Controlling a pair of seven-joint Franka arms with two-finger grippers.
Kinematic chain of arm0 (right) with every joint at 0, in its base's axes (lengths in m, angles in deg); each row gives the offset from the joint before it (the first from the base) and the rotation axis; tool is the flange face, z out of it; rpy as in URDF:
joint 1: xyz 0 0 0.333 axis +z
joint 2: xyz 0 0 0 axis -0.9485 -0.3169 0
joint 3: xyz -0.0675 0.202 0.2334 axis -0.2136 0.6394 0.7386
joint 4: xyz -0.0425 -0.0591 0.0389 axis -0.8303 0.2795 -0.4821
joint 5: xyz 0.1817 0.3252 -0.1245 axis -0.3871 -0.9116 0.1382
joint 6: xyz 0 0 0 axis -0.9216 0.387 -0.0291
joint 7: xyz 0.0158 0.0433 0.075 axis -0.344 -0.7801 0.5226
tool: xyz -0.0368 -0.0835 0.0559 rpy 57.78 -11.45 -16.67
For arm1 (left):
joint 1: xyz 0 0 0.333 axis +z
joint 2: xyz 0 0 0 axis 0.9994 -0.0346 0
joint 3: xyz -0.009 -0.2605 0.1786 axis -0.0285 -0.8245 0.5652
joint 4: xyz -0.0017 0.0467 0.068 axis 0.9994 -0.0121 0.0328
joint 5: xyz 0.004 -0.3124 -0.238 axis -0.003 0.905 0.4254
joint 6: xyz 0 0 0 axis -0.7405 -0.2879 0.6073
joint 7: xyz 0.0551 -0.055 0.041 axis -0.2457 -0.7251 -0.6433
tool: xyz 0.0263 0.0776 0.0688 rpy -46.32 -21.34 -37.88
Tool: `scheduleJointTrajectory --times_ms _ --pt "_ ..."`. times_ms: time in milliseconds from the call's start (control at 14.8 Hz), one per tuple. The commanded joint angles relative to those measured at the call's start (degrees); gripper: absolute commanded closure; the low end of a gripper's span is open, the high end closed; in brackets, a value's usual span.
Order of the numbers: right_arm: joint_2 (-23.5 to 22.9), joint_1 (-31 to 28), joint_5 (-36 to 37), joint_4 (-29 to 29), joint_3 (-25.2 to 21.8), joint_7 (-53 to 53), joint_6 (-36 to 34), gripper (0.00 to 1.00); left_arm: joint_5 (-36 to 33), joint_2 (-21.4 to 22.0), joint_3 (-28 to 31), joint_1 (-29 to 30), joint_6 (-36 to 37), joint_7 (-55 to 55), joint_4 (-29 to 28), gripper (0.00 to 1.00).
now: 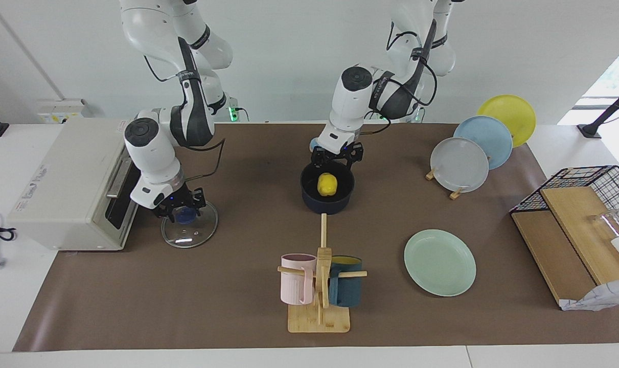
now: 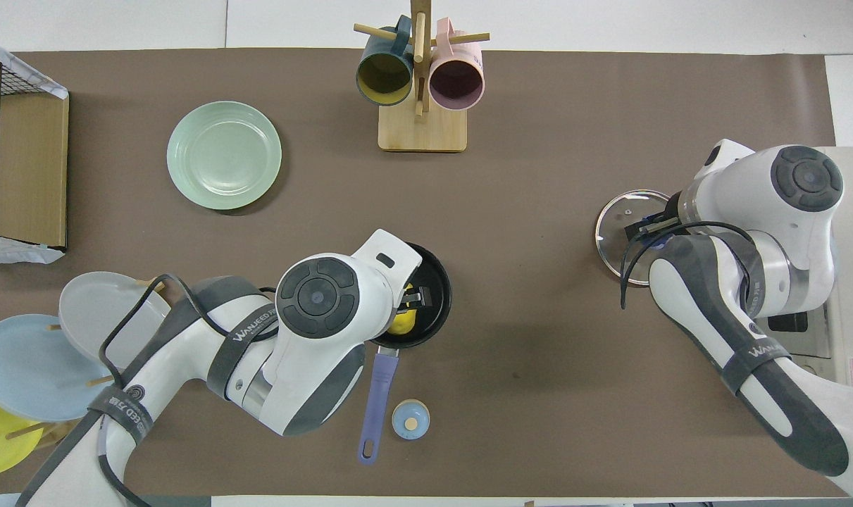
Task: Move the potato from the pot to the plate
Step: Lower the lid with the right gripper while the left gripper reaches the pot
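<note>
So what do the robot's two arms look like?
Both arms are glossy white with rounded dark grey joint caps and grey bands lettered in white. Black cables loop along them. Each ends in a small black tool: the left tool, the right tool, with the glass lid's blue knob at its tip.

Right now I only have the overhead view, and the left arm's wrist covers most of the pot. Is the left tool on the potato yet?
Observer: No. The facing view shows the left tool open, above the robot-side rim of the pot, clear of the potato.
Operator: Potato's position?
Observer: Mid-pot, fully visible, untouched.
Operator: Right tool height?
Observer: The right tool is low over the glass lid, at its blue knob.
</note>
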Motion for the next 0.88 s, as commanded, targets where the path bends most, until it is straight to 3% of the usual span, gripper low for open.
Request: scheduleJointTrajectory --times_ms 0,339,610,814 --pt "0.48 0.50 -1.19 1.17 1.28 0.27 -0.09 0.00 0.64 -1.71 0.98 -1.45 -2.69 2.81 0.22 0.00" --pt "0.56 3.75 -1.19 6.62 1.37 3.43 -6.75 0.00 0.64 -5.84 1.07 -2.95 -5.77 5.37 0.31 0.00" --pt "6.70 3.14 -1.19 15.23 1.29 5.46 -27.21 0.00 0.64 -6.37 0.98 -3.65 -4.64 5.20 0.05 0.00" --pt "14.00 3.40 -1.19 15.51 1.20 5.55 -35.83 0.00 0.55 -6.29 0.98 -4.00 -3.40 4.23 0.13 0.00"
